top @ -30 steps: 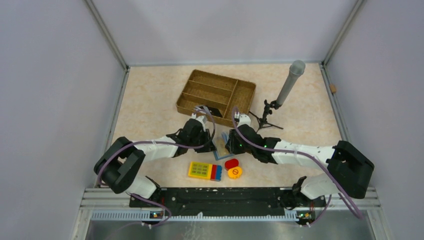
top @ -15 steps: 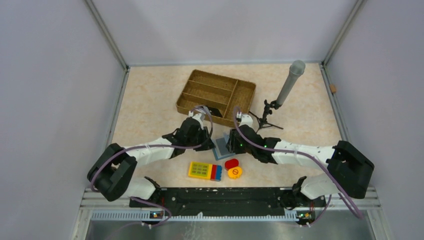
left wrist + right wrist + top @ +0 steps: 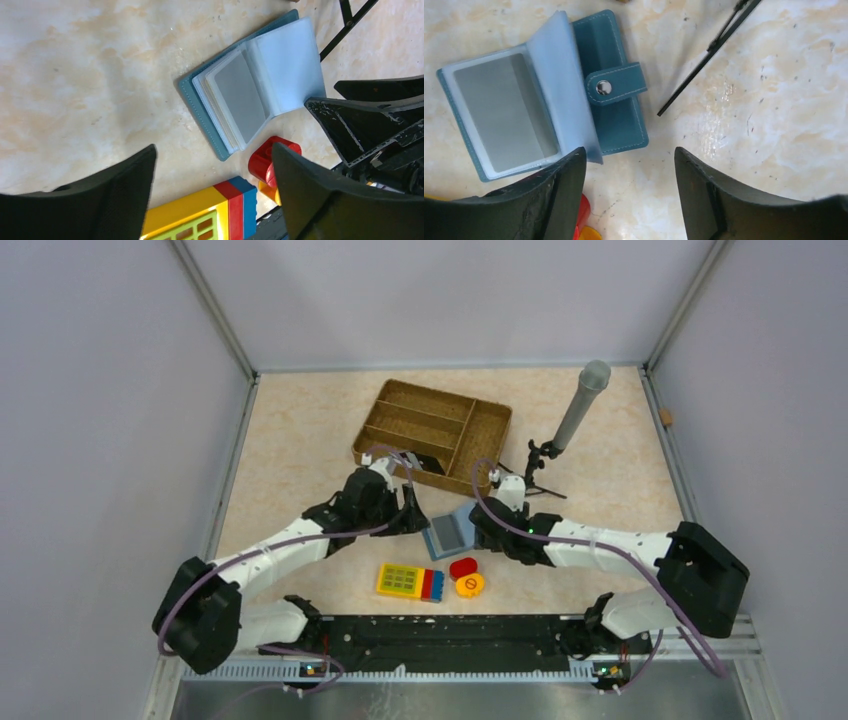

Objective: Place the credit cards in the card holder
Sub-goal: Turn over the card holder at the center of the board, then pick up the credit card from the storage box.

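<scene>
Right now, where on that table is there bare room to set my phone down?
Bare table lies left of the wicker tray and right of the grey tube on its tripod. The near middle is crowded: the open card holder, yellow keypad block, red piece and both open jaws.

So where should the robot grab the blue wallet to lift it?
Probably the card holder's bare teal flap with the snap tab, pinched at its outer edge from the right gripper's side. That flap lies flat and mostly uncovered by the clear pockets, and the tab makes a raised lip to catch.
</scene>
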